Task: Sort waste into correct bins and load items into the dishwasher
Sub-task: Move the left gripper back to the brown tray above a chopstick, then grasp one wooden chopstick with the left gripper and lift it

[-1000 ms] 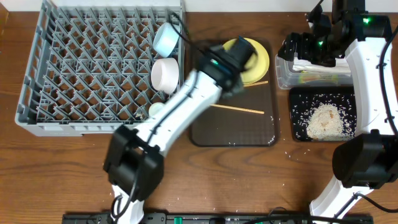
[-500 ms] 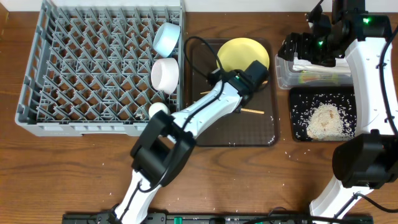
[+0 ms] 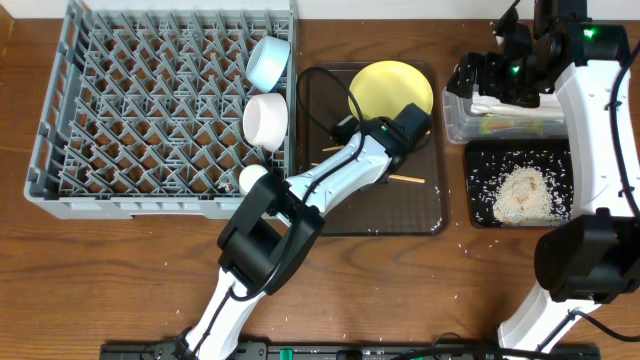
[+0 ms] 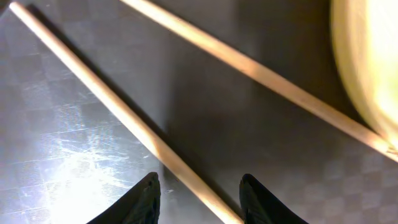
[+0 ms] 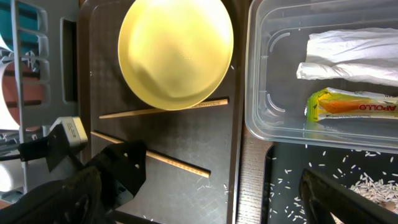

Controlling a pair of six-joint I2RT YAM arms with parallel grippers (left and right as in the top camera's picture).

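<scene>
Two wooden chopsticks [image 4: 124, 118] lie on the dark brown tray [image 3: 400, 215], below the yellow plate [image 3: 390, 88]. My left gripper [image 4: 199, 202] is open and low over the tray, with one chopstick between its fingers; it also shows in the overhead view [image 3: 405, 125]. My right gripper [image 3: 475, 80] hovers open and empty above the clear tub [image 3: 455, 120]. The tub holds a white napkin [image 5: 351, 59] and a yellow-green wrapper [image 5: 354, 104]. Rice [image 3: 522, 192] lies in the black tray [image 3: 480, 150]. The blue bowl [image 3: 268, 60], white bowl [image 3: 265, 118] and white cup [image 3: 252, 177] sit in the grey rack [image 3: 150, 120].
The rack's wall stands close to the left of the brown tray. A few rice grains are scattered on the wooden table [image 3: 470, 245] between the trays and near the front edge.
My left gripper has moved off the yellow plate and down to the chopsticks on the brown tray, uncovering the plate. The right arm has not moved.
</scene>
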